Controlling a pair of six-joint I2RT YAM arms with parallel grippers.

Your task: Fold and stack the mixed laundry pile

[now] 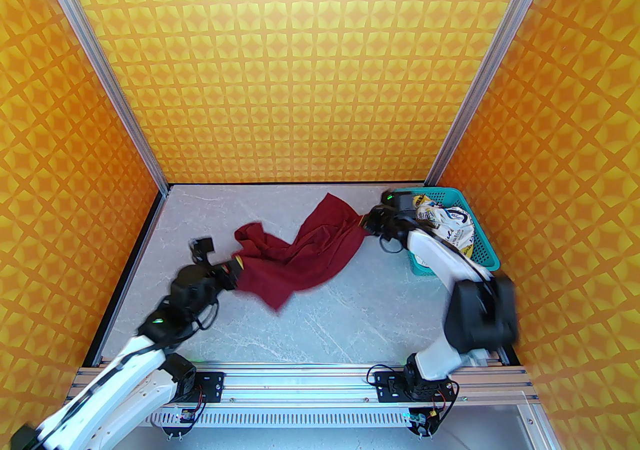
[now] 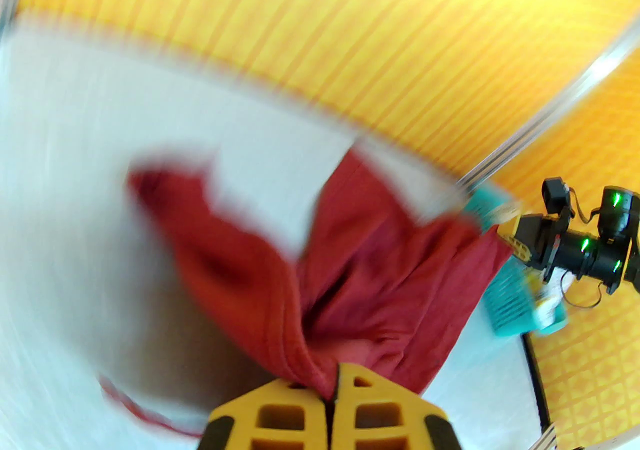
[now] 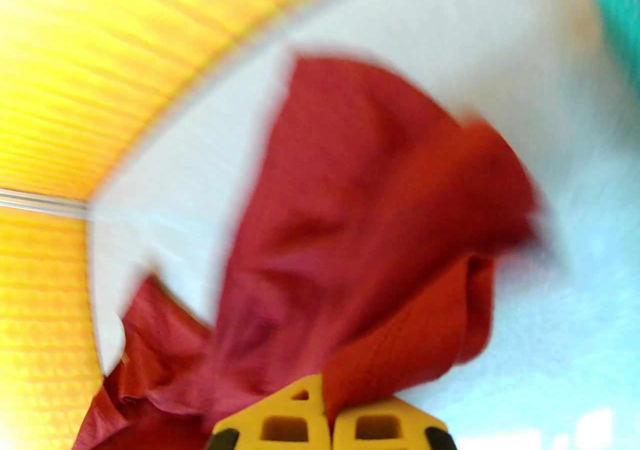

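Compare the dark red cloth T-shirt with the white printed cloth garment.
The dark red T-shirt is plain; the white printed garment carries blue and mustard graphics. The red one is held by the left gripper and right gripper; the white one sits bunched in the teal plastic basket. Both are unfolded.

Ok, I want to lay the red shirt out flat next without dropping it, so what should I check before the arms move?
1. Left gripper shut on the red shirt: ok.
2. Right gripper shut on the shirt's other end: ok.
3. Shirt stretched flat between the grippers: not ok, it sags twisted and bunched.
4. White printed shirt out of the way: ok, it lies in the basket.
5. Which parts of the red shirt are gripped, shoulders or hem: cannot tell, both wrist views are blurred.
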